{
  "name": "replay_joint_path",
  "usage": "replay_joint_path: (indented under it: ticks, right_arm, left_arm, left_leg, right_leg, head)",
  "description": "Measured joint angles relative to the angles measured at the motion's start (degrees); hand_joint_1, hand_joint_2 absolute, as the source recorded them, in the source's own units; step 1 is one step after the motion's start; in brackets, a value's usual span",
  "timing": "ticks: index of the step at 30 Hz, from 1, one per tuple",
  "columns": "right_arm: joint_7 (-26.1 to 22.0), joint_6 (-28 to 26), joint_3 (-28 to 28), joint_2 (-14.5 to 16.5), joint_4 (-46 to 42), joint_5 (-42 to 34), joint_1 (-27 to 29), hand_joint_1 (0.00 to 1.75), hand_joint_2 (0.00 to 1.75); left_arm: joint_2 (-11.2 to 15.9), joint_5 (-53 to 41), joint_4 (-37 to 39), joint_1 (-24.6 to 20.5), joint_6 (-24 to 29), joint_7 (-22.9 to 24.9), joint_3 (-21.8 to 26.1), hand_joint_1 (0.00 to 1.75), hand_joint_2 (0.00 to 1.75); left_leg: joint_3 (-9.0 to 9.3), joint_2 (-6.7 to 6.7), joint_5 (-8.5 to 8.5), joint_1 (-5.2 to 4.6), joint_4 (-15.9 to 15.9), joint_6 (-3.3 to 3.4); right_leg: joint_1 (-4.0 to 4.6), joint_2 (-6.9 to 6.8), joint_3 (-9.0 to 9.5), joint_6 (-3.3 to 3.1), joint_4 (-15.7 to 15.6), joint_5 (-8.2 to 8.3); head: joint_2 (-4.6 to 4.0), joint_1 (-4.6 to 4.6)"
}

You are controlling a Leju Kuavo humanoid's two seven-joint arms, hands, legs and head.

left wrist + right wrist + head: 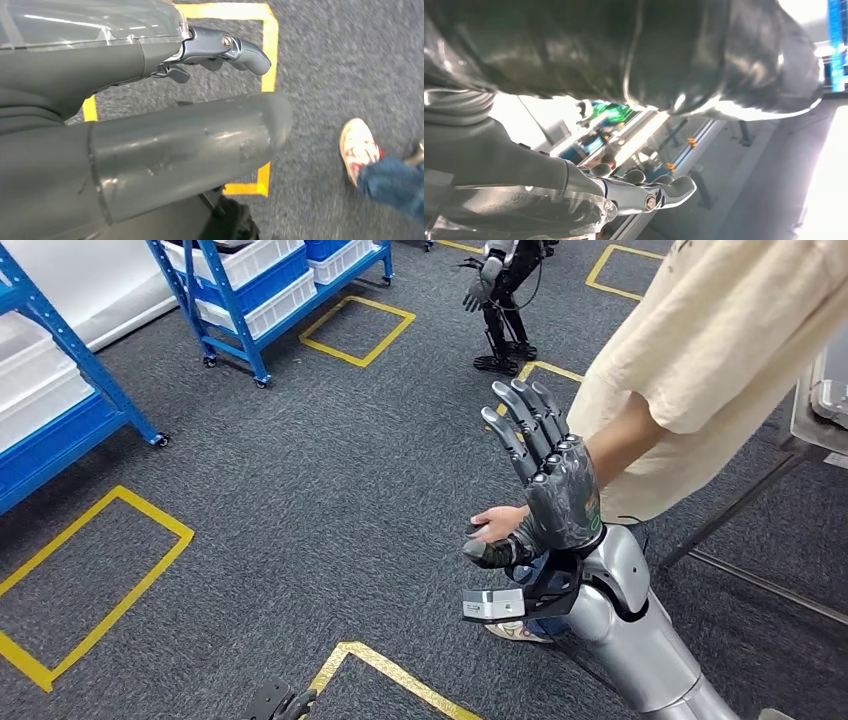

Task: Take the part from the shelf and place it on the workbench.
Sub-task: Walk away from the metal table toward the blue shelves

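My right hand (545,475) is raised in front of me with its fingers (525,415) spread upward and nothing in its palm. A person's hand (497,522) shows behind its thumb (492,553); whether that hand holds something small and dark I cannot tell. In the right wrist view the thumb (674,55) and the straight fingers (649,192) stand apart with nothing between them. My left hand (280,703) hangs low over the floor. Its fingers (220,47) and thumb (190,150) hold nothing.
A person in a beige shirt (720,360) stands close at my right, one shoe (357,147) by my left hand. Blue shelves with white bins (260,280) stand at the far left. Another robot (503,300) stands ahead. A grey table (815,410) is at the right edge. Yellow squares (95,580) mark the carpet.
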Motion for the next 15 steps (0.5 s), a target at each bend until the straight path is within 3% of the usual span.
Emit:
replay_joint_path:
  ticks: [1, 3, 5, 7, 9, 10, 11, 13, 14, 15]
  right_arm:
    - [0.00, -0.01, 0.01, 0.00, 0.00, 0.00, 0.00, 0.00, 0.00]
    - [0.00, -0.02, 0.02, 0.00, 0.00, 0.01, -0.05, 0.00, 0.00]
    - [-0.01, -0.01, 0.05, 0.00, 0.00, 0.06, -0.14, 0.00, 0.00]
    - [-0.02, 0.09, 0.09, 0.02, -0.01, 0.14, -0.26, 0.00, 0.00]
    - [-0.02, 0.32, 0.10, 0.03, -0.05, 0.19, -0.46, 0.00, 0.00]
    - [-0.02, 0.47, 0.11, 0.03, -0.07, 0.19, -0.53, 0.00, 0.00]
    - [-0.01, 0.58, 0.11, 0.02, -0.07, 0.20, -0.51, 0.00, 0.00]
    - [0.00, 0.69, 0.11, 0.00, -0.03, 0.20, -0.38, 0.00, 0.00]
    - [0.00, 0.69, 0.11, 0.00, -0.01, 0.20, -0.33, 0.00, 0.00]
    - [0.00, 0.68, 0.11, 0.00, 0.00, 0.20, -0.32, 0.00, 0.00]
  left_arm:
    - [0.03, 0.00, 0.03, -0.01, 0.00, 0.00, 0.00, 0.00, 0.00]
    - [0.08, 0.01, 0.05, -0.16, 0.00, -0.01, 0.00, 0.00, 0.00]
    - [0.08, 0.02, 0.09, -0.23, 0.00, -0.02, 0.00, 0.00, 0.00]
    - [0.06, 0.04, 0.18, -0.11, 0.00, -0.02, 0.00, 0.00, 0.00]
    - [0.02, 0.07, 0.24, -0.09, 0.00, -0.03, 0.00, 0.00, 0.00]
    - [0.00, 0.09, 0.25, -0.13, 0.01, -0.04, 0.00, 0.00, 0.00]
    - [-0.02, 0.13, 0.25, -0.20, 0.01, -0.04, 0.00, 0.00, 0.00]
    - [-0.03, 0.19, 0.25, -0.23, 0.01, -0.04, 0.01, 0.00, 0.00]
    - [-0.04, 0.18, 0.26, -0.21, 0.00, -0.03, 0.01, 0.00, 0.00]
    - [-0.04, 0.14, 0.26, -0.18, 0.00, -0.03, 0.01, 0.00, 0.00]
  left_leg:
    - [2.07, 0.57, 1.94, -0.01, -3.81, 0.13]
    - [5.80, 2.33, 4.11, -0.45, -10.69, 0.73]
    - [6.74, 2.75, 4.14, -0.94, -12.81, 1.48]
    - [6.69, 1.49, 4.34, -0.91, -13.08, 2.19]
    - [6.99, 0.44, 4.58, -0.64, -13.57, 2.90]
    - [7.14, -0.04, 4.67, -0.51, -13.73, 3.17]
    - [7.15, -0.55, 4.67, -0.54, -13.76, 3.31]
    - [7.13, -1.81, 4.65, -0.66, -13.65, 3.44]
    - [7.13, -2.55, 4.62, -0.72, -13.57, 3.45]
    - [7.15, -3.32, 4.60, -0.77, -13.46, 3.44]
  right_leg:
    - [0.01, -0.66, 0.13, 0.15, 0.10, -0.20]
    - [0.27, -1.78, 0.34, 0.65, 0.37, -0.69]
    - [0.58, -2.70, 0.44, 1.23, 0.47, -1.01]
    - [0.49, -3.26, 0.66, 1.84, 0.41, -1.27]
    - [0.21, -1.32, 0.07, 2.34, 2.27, -2.83]
    - [0.06, 0.26, -1.12, 2.46, 4.84, -4.35]
    - [0.04, 1.66, -2.94, 2.47, 8.51, -6.13]
    - [0.08, 2.77, -6.83, 2.42, 15.44, -8.34]
    - [0.12, 2.93, -7.82, 2.32, 16.62, -7.91]
    - [0.14, 3.11, -7.71, 2.14, 15.52, -6.35]
  head:
    - [0.00, 0.00]
    - [0.00, 0.03]
    - [0.00, 0.06]
    - [0.00, 0.05]
    - [0.00, 0.07]
    - [0.00, 0.09]
    - [0.00, 0.10]
    - [0.00, 0.10]
    - [0.00, 0.09]
    - [0.00, 0.09]
